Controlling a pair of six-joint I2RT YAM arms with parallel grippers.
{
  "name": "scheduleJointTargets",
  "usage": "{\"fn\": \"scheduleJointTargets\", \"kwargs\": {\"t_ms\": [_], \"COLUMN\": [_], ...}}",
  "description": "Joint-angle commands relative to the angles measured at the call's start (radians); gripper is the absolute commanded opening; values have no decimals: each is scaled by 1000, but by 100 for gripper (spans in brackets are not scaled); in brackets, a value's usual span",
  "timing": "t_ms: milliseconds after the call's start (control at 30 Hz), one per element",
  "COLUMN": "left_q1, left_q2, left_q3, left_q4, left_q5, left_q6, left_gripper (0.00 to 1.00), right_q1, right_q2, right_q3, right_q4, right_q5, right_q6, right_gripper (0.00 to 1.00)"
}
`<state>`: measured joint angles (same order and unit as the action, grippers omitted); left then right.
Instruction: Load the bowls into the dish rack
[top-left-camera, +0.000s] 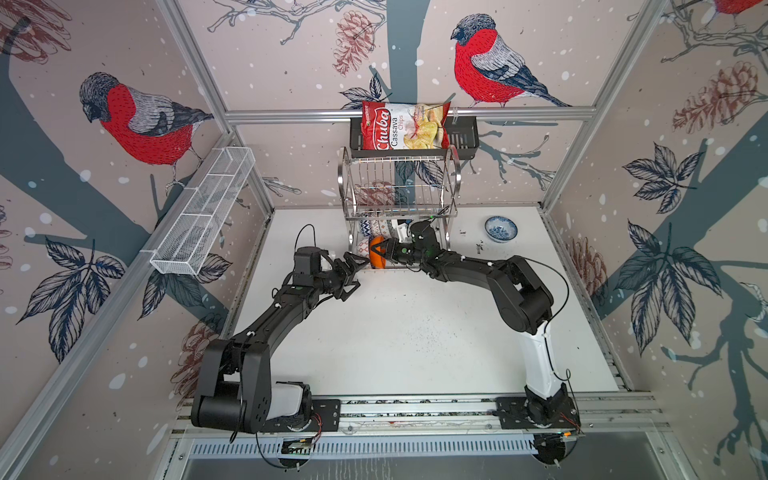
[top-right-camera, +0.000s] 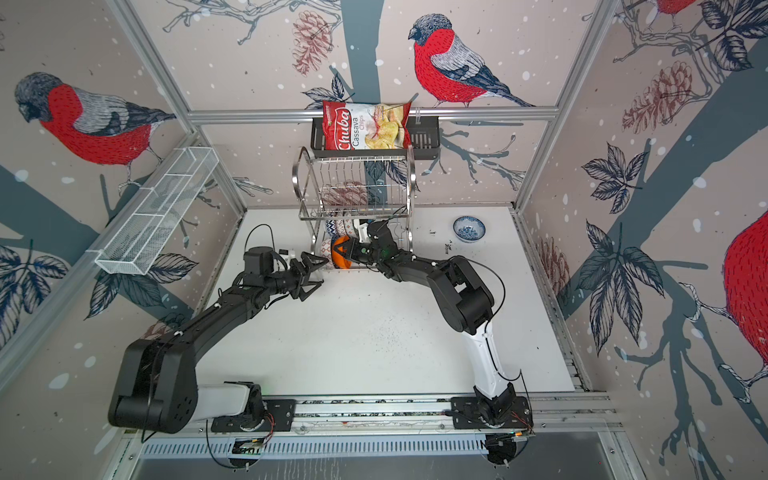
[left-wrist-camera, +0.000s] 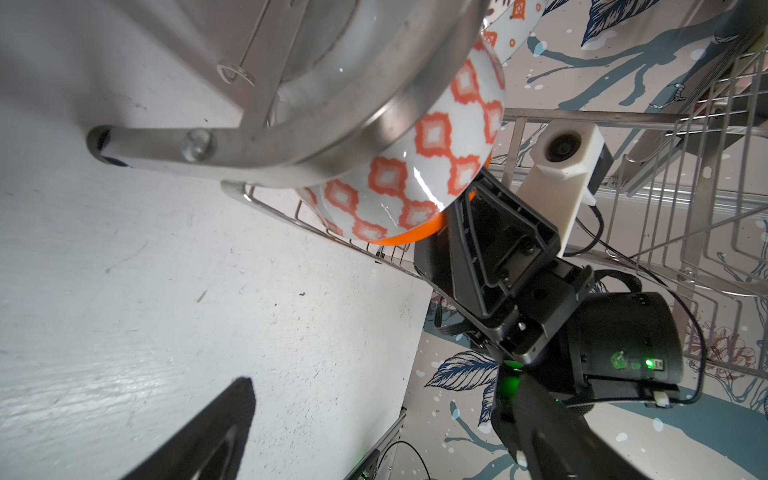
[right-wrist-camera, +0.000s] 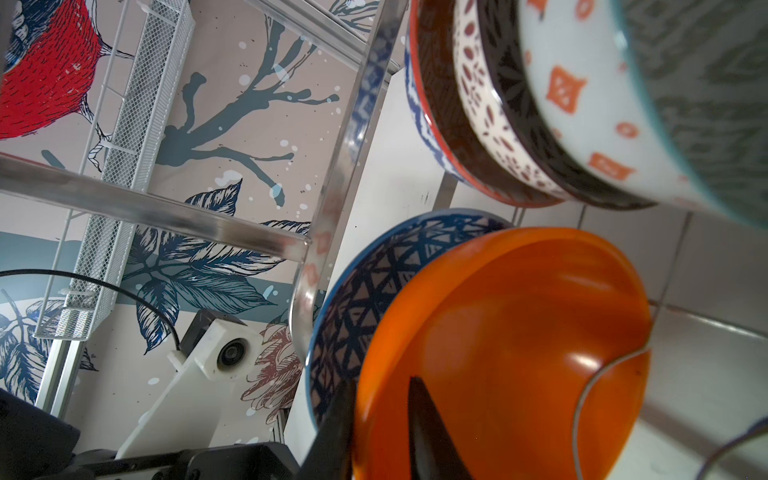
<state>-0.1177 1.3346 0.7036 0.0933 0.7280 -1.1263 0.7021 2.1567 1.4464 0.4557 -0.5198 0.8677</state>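
- Dish rack (top-left-camera: 399, 187), far centre: lower tier holds several patterned bowls (right-wrist-camera: 490, 124) on edge.
- Left end effector (top-left-camera: 355, 274): spread wide, empty.
- Right end effector (right-wrist-camera: 380, 380) straddles orange bowl (right-wrist-camera: 519, 332) rim in lower tier; pinching or released, cannot tell.
- Floral bowl (top-left-camera: 501, 228) on surface (top-left-camera: 395, 332), far right: judged last to load.

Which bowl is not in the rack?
The white-and-blue floral bowl, standing alone and upright on the table right of the dish rack; the other bowls sit inside the rack's lower tier.

left tool (top-left-camera: 359, 272) wide, right tool (top-left-camera: 376, 252) ajar
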Motion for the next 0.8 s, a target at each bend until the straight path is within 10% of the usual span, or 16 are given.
{"fn": "scheduleJointTargets", "kwargs": {"t_ms": [0, 767], "left_q1": [-2, -4], "left_q2": [-9, -8], "left_q3": [-6, -17], "left_q4": [17, 54], "left_q5": [-11, -9], "left_q6": [13, -17], "left_gripper": [97, 97], "right_q1": [-2, -5], "right_q2": [-15, -48], "right_q3": [-9, -23], "right_q4": [-41, -43], "right_q5": [17, 17], "right_q6": [5, 13], "right_gripper": [23, 29]}}
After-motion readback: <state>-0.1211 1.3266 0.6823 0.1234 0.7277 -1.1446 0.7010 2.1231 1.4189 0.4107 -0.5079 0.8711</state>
